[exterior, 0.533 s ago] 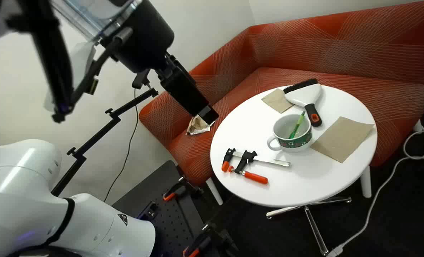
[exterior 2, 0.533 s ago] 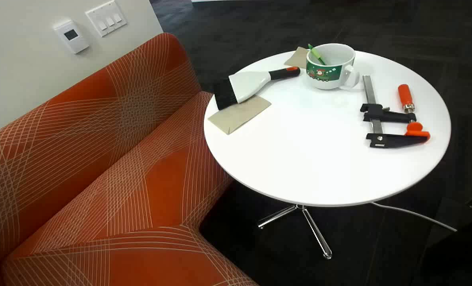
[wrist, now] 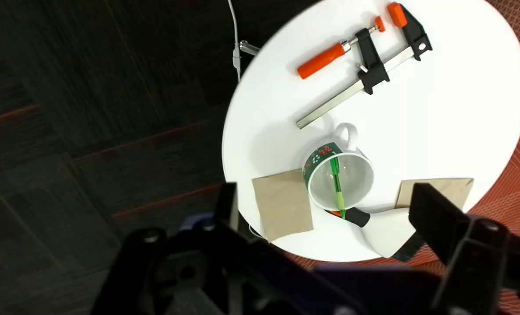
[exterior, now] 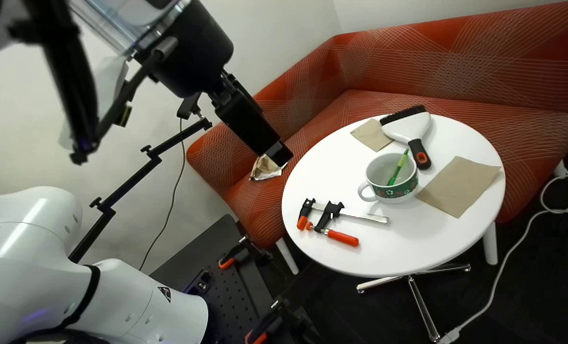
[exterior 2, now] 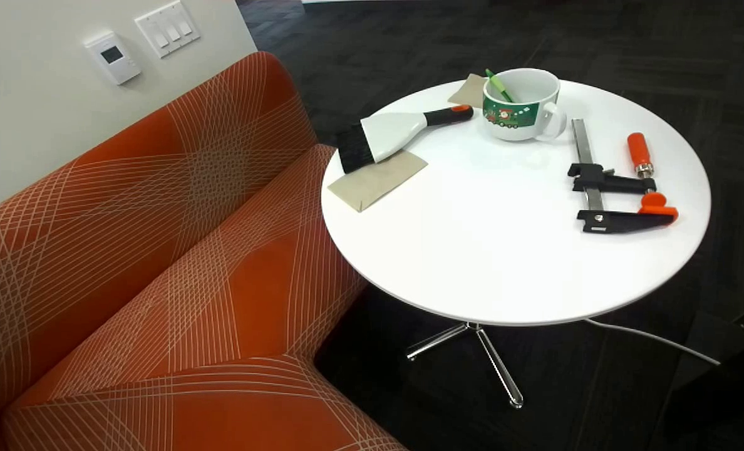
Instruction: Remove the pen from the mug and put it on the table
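Observation:
A green pen [exterior: 398, 167] leans inside the mug [exterior: 391, 193], its tip above the rim, in both exterior views. The mug is white with a green printed band and stands upright on the round white table [exterior: 389, 253]; its handle points toward the clamp. In the wrist view the pen [wrist: 336, 181] crosses the mug opening [wrist: 360, 177] and sticks out past the rim. My gripper [wrist: 323, 197] is open and empty; its black fingers are wide apart. In an exterior view the gripper [exterior: 280, 154] is high, above and to the left of the table, apart from the mug.
A bar clamp with orange handle [exterior: 344, 237] lies near the mug. A white brush [exterior: 408, 129] with black handle lies beside the mug, partly over a brown paper [exterior: 371, 135]. Another brown paper [exterior: 458, 186] lies beside the mug. A red-orange sofa [exterior: 456, 62] stands behind the table.

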`<move>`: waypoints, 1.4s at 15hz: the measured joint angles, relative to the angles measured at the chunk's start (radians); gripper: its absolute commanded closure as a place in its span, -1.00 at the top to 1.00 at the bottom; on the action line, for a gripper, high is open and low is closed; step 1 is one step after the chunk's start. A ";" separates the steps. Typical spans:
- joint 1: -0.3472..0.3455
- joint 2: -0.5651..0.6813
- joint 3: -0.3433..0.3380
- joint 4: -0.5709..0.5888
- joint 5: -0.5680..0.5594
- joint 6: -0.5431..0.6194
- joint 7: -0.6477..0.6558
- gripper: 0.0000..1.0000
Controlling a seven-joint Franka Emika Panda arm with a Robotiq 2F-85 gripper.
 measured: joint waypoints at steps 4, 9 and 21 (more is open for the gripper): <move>0.012 0.024 0.031 0.000 0.002 0.027 0.000 1.00; 0.064 0.167 0.126 0.002 0.002 0.214 0.040 1.00; 0.087 0.742 0.236 0.180 -0.007 0.630 0.247 1.00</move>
